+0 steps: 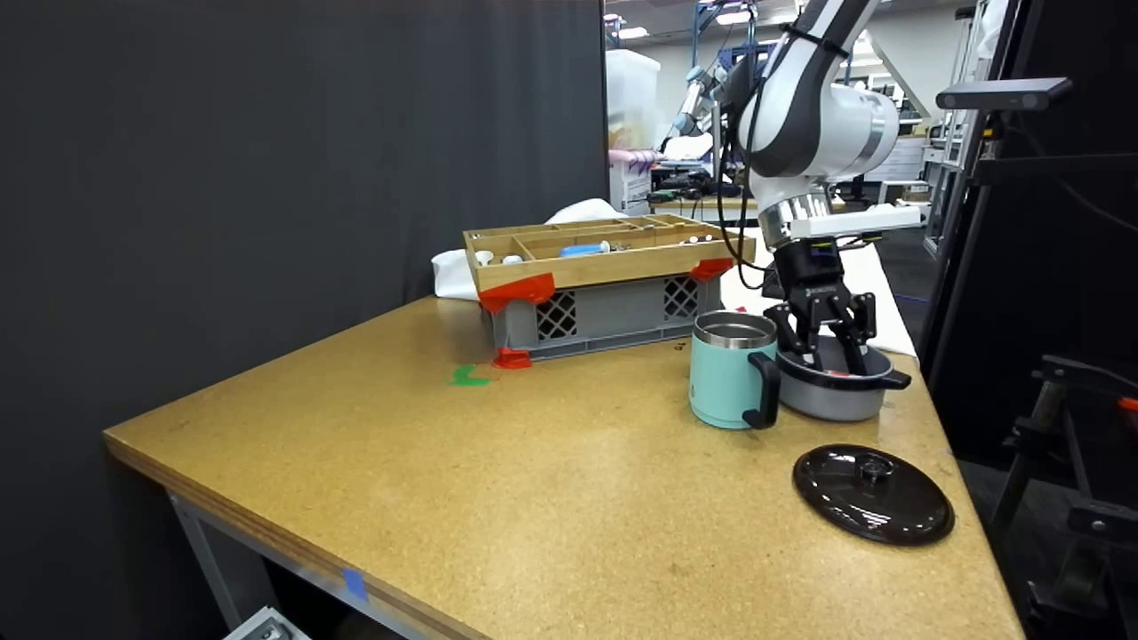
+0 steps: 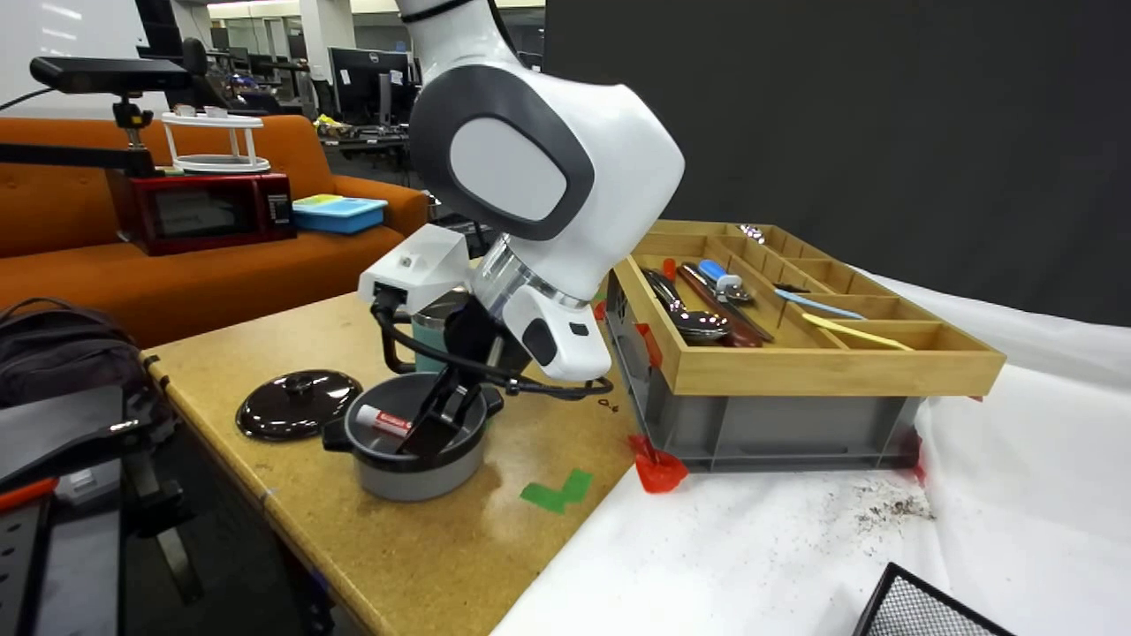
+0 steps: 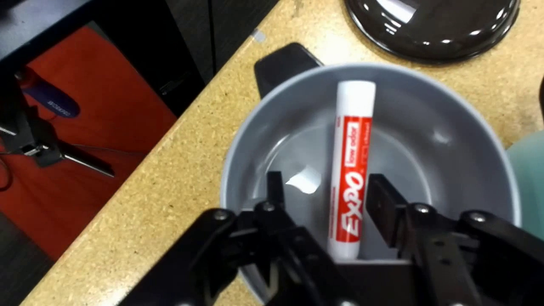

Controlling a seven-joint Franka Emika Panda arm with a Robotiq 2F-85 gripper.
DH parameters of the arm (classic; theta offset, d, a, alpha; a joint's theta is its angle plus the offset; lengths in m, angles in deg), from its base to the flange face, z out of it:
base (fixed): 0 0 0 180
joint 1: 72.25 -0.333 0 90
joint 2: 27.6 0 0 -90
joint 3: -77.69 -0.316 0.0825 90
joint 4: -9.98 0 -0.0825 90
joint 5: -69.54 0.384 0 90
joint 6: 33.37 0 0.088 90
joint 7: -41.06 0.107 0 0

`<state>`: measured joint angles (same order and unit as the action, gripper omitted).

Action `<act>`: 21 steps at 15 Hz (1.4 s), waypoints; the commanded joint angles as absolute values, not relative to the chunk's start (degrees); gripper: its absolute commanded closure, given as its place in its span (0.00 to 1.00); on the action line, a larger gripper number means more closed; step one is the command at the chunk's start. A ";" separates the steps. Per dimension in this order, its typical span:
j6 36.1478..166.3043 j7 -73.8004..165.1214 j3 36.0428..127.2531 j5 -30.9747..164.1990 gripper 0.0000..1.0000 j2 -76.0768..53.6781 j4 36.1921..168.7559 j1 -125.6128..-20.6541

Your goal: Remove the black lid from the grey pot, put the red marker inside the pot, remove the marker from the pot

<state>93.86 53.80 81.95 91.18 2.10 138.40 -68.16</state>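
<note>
The grey pot stands uncovered near the table edge, also seen as a pot with the marker in it. Inside lies the red marker, with white ends, stretching lengthwise from the gripper's side toward the far wall. My gripper reaches down into the pot, its jaws partly apart on either side of the marker. The left fingertip is well away from the marker; the right one is close beside it, contact unclear. On the table, knob up, rests the black lid, in the wrist view the lid is cut off.
A teal mug stands right beside the pot, with its handle toward the lid. Farther back, a wooden tray of utensils sits on a grey crate. The table's edge runs close past the pot.
</note>
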 commanded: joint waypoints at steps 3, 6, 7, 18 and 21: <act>91.05 53.64 80.59 90.10 0.74 3.23 136.64 -68.34; 91.01 53.79 80.31 90.29 0.95 2.53 137.00 -68.66; 91.11 53.89 80.25 90.43 0.99 2.27 137.23 -68.76; 92.01 57.04 80.68 89.93 0.95 -7.11 141.60 -70.27; 92.21 58.29 80.77 89.35 0.95 -12.34 143.76 -70.50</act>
<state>91.80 56.61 80.27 90.38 -7.29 140.47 -69.85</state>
